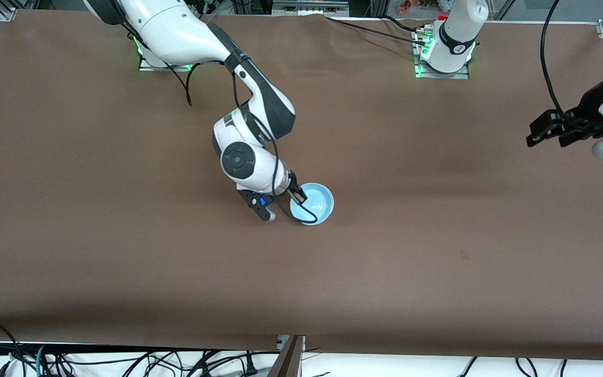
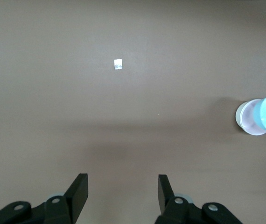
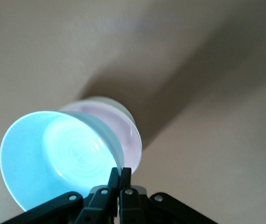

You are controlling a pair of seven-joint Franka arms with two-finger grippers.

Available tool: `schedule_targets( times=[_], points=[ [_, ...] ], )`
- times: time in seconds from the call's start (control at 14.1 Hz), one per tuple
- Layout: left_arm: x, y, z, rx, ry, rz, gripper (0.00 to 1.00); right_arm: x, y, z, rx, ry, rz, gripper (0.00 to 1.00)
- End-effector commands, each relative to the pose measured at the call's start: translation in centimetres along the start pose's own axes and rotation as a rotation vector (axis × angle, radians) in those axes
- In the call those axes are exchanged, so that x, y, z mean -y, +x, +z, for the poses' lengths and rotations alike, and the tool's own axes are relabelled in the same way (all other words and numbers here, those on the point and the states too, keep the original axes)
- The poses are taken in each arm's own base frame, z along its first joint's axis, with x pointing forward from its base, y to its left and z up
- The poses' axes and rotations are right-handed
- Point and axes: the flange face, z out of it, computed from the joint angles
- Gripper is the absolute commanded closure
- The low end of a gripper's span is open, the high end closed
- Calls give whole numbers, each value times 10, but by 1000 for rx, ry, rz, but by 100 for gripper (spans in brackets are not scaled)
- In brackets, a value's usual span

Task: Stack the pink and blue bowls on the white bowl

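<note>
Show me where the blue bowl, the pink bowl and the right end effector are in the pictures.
blue bowl (image 3: 53,158): right wrist view, on its inner floor.
pink bowl (image 3: 123,128): right wrist view, on its inner wall, under the blue one.
right end effector (image 3: 119,179): right wrist view, between the fingertips pinching the blue bowl's rim.

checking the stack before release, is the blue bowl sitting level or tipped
Tipped. In the right wrist view the blue bowl, pinched at its rim by the right gripper, leans over the pink bowl rather than nesting flat.

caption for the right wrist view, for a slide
Right gripper pinches the blue bowl rim, tilted over the pink bowl.
</note>
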Motion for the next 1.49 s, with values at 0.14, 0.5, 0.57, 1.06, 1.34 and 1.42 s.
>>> schedule_targets(
  times=[0.14,0.5,0.57,1.06,1.34,1.42],
  points=[
    [11,-42,10,-64,6,28,29,-3,-9,5,2,-15,1,100],
    [5,-70,-7,-90,4,108,15,-3,-8,8,0,-9,10,100],
    [4,-74,-8,-75,7,112,13,-2,-10,8,-3,-8,6,100],
    [-11,-46,-9,-62,22,122,0,2,-3,17,-30,41,2,100],
    [-4,-17,-2,-64,106,118,0,2,-3,18,-31,39,-4,100],
    [-4,-16,0,-63,111,120,0,2,-1,19,-33,37,-5,100]
  ],
)
